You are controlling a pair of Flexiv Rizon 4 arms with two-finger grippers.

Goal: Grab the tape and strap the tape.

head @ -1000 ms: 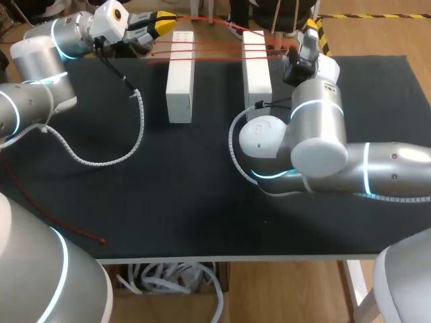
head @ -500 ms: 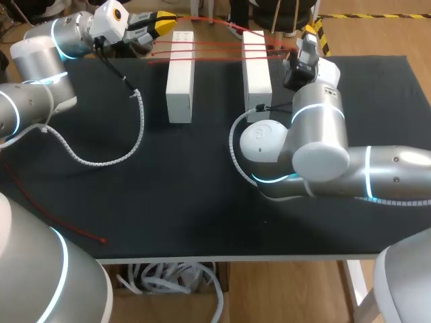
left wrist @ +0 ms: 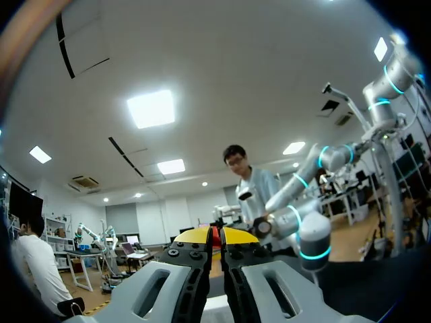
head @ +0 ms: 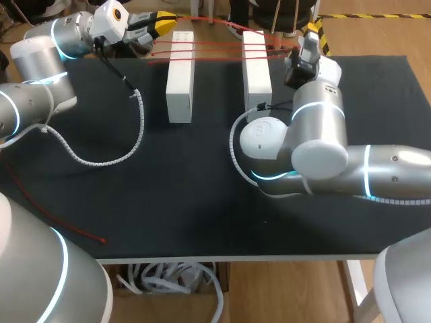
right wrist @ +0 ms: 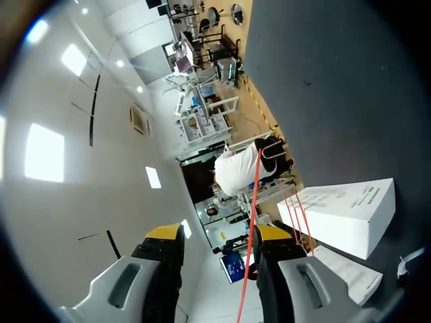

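Black table (head: pixel 202 202) overhead: red tape (head: pixel 215 46) was strung side to side across two white boxes (head: pixel 180 81), long axis gripper to gripper. Left wrist: left gripper (left wrist: pixel 215 237) was pinched shut on it. Right wrist: right gripper (right wrist: pixel 217 234) was seen partly open, tape merely passing between its fingers, so slack could probably be caused by any pull.

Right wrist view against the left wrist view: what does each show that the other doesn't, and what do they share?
Only the right wrist view: the right gripper, open, with the red tape running beside one finger; a white block that the tape strands reach, a second block beside it, and the black table. Only the left wrist view: the left gripper, its tips shut on the tape. Shared: the red tape.
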